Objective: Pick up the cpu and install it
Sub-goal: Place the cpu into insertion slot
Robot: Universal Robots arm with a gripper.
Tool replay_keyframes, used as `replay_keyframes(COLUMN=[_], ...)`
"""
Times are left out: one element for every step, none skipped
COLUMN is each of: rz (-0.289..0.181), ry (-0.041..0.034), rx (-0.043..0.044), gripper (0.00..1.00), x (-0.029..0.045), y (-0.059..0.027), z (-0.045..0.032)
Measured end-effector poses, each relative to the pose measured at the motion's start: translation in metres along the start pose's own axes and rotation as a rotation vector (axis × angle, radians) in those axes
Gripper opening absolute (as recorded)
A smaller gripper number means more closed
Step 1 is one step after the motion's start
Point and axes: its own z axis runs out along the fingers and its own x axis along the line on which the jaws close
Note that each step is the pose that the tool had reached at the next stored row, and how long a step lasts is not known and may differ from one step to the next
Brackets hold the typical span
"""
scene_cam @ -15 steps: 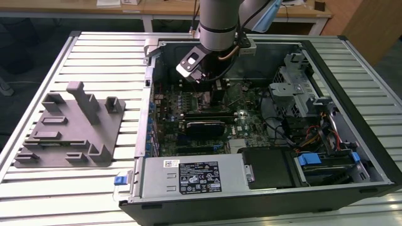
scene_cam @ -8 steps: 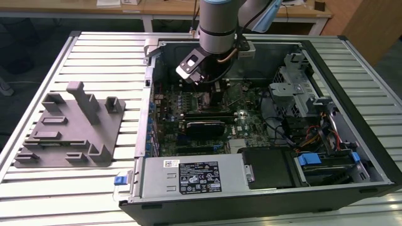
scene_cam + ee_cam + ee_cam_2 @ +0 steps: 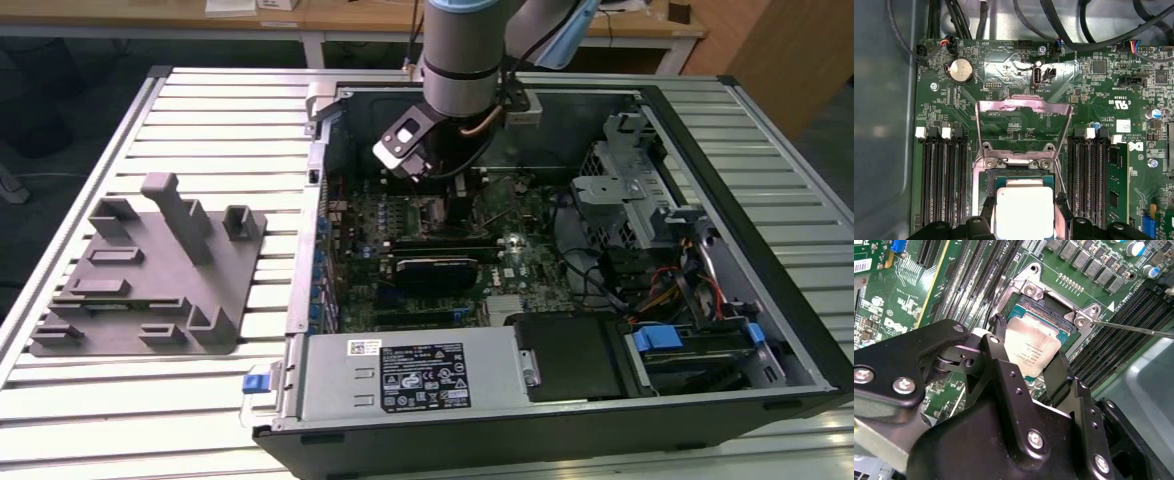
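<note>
The cpu (image 3: 1031, 346) is a flat square chip with a shiny silver top, held from two opposite sides by black fingers (image 3: 1058, 374). My gripper (image 3: 1029, 354) is shut on it. The chip hangs right over the open socket (image 3: 1046, 310) on the green motherboard (image 3: 1094, 90). I cannot tell whether it touches the socket. In the first wrist view the cpu (image 3: 1024, 212) sits in the gripper (image 3: 1024, 216), below the raised metal load plate (image 3: 1024, 106). In the exterior view the gripper (image 3: 424, 168) is inside the computer case, at its far side.
Memory slots (image 3: 944, 185) flank the socket on both sides, and a thin lever wire (image 3: 1134, 328) sticks out beside it. Black cables (image 3: 1064, 30) run along the case wall. A grey fixture plate (image 3: 147, 280) lies on the slatted table at the exterior view's left. The power supply (image 3: 400, 375) fills the near side.
</note>
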Motion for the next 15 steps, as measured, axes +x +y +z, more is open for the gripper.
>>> replay_keyframes(rz=[0.003, 0.006, 0.008, 0.011, 0.015, 0.018, 0.018, 0.018, 0.018, 0.018, 0.018, 0.018, 0.018, 0.018, 0.019], ry=[-0.0003, -0.0003, -0.0001, -0.0003, -0.0005, -0.0007, -0.0007, -0.0007, -0.0006, -0.0005, 0.0003, 0.0015, 0.0029, 0.0049, 0.0074], rx=[0.0002, 0.0002, 0.0002, 0.0003, 0.0004, 0.0006, 0.0006, 0.0005, 0.0005, 0.0005, 0.0005, 0.0005, 0.0004, 0.0004, 0.0004], gripper=[0.55, 0.55, 0.55, 0.55, 0.55, 0.55, 0.55, 0.55, 0.55, 0.55, 0.55, 0.55, 0.55, 0.55, 0.55], x=[0.0, 0.0, 0.0, 0.0, 0.0, 0.0, 0.0, 0.0, 0.0, 0.0, 0.0001, 0.0002, 0.0002, 0.0003, 0.0002], y=[0.0, -0.0001, -0.0001, -0.0001, -0.0002, -0.0002, -0.0002, -0.0001, -0.0001, -0.0001, -0.0002, -0.0002, -0.0002, -0.0003, -0.0004], z=[0.0007, 0.0013, 0.0019, 0.0025, 0.0028, 0.0029, 0.0029, 0.003, 0.003, 0.003, 0.0031, 0.0033, 0.0035, 0.0037, 0.0039])
